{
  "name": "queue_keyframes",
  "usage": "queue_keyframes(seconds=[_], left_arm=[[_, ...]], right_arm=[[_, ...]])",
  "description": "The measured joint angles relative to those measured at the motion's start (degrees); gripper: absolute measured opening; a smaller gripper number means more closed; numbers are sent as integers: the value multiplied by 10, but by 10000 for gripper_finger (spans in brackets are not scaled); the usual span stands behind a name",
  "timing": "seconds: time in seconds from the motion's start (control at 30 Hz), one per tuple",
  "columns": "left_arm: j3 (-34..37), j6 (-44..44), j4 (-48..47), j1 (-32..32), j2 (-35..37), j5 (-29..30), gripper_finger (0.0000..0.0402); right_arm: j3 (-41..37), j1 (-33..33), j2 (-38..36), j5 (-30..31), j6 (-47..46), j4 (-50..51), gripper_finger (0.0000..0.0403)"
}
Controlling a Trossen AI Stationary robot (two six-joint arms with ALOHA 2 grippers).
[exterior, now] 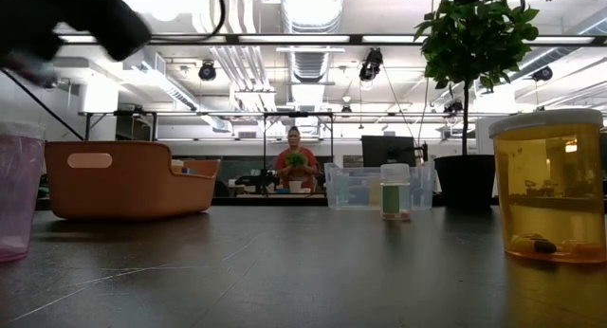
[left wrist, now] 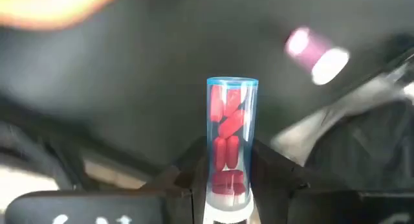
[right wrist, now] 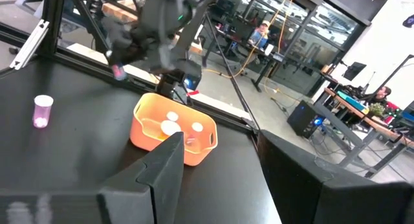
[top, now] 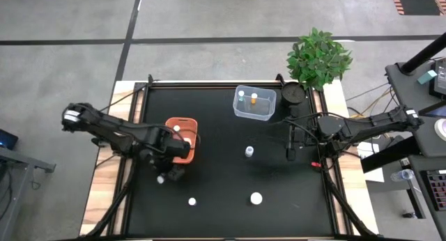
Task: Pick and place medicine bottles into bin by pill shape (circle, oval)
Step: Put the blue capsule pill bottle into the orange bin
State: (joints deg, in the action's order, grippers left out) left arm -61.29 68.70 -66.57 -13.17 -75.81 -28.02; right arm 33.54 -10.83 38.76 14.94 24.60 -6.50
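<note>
The left gripper (left wrist: 228,191) fingers clamp a clear bottle (left wrist: 230,136) of red oval capsules, its long axis pointing straight out from them, above the bench (top: 230,171) beside the orange bin (top: 182,138). The right gripper (top: 290,145) fingers stand apart, empty.

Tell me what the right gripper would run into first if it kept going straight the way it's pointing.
Probably the orange bin. In its wrist view, the right gripper aims across bare table at that bin, with the left gripper hanging just behind it. Depth is unclear, so it might pass over the rim.
</note>
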Motion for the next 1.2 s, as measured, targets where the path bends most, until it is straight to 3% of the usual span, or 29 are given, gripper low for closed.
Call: queue_keyframes(seconds=[0.23,0.43,0.87,1.2], left_arm=[[25,-31,-30,-30,-91,-176,77],[28,-111,-30,-50,-171,-265,77],[28,-228,-29,-52,-272,-284,77],[28,-257,-29,-53,-305,-231,77]], right_arm=[[0,0,0,0,-1,1,189],[0,0,0,0,-1,2,189],[0,0,0,0,0,2,189],[0,0,0,0,0,2,189]])
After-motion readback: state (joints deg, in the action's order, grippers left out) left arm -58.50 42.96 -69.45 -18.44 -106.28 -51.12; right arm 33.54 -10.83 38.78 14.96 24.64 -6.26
